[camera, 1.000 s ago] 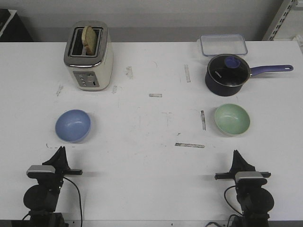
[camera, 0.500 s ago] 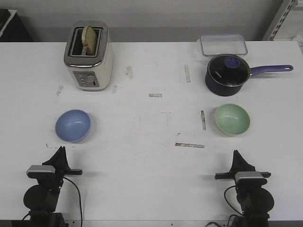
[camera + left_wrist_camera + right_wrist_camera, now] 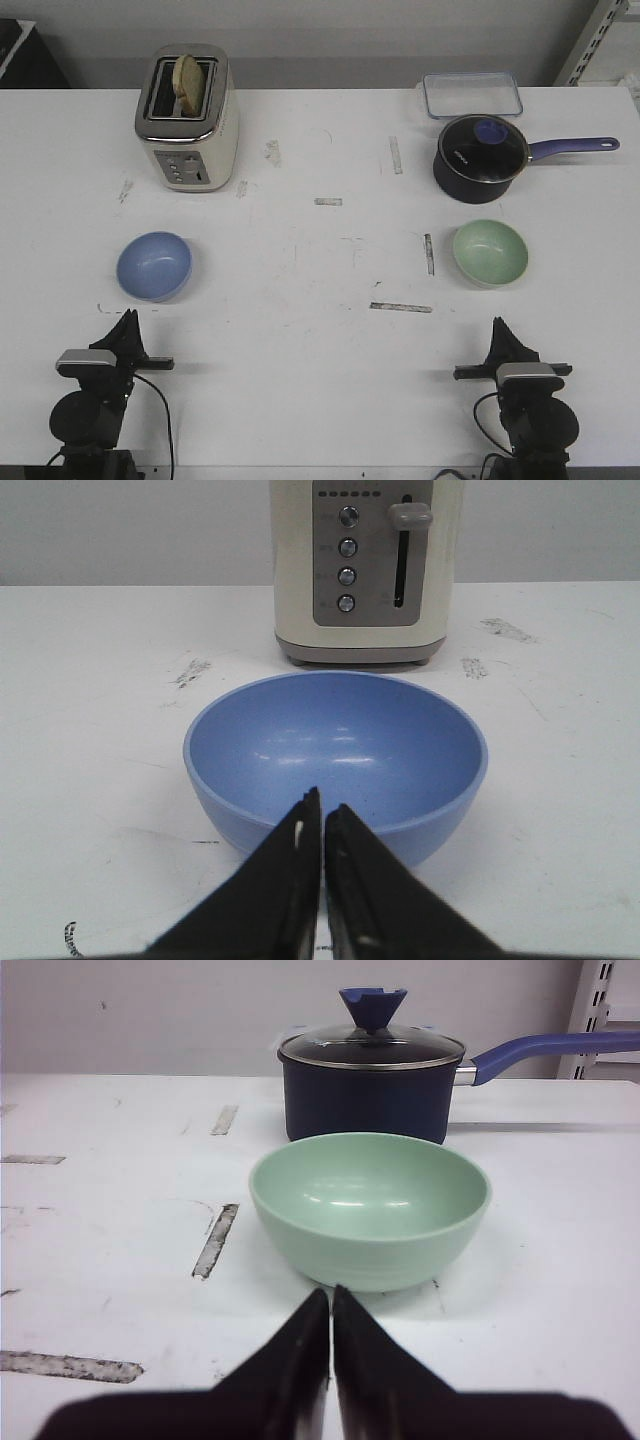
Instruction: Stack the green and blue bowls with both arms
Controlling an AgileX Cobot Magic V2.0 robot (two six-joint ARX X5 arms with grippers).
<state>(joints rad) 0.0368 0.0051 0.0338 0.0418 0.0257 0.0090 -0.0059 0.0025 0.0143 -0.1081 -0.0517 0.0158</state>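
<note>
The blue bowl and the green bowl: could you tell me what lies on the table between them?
In the front view, no object lies between the blue bowl and the green bowl, only bare white table with scuffs and worn tape marks.

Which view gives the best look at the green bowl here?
The right wrist view: the green bowl fills the middle, rim, inside and outer wall all clear, standing just beyond the shut right claw. The front view shows it small, from above, near the saucepan. The left wrist view does not show it.
</note>
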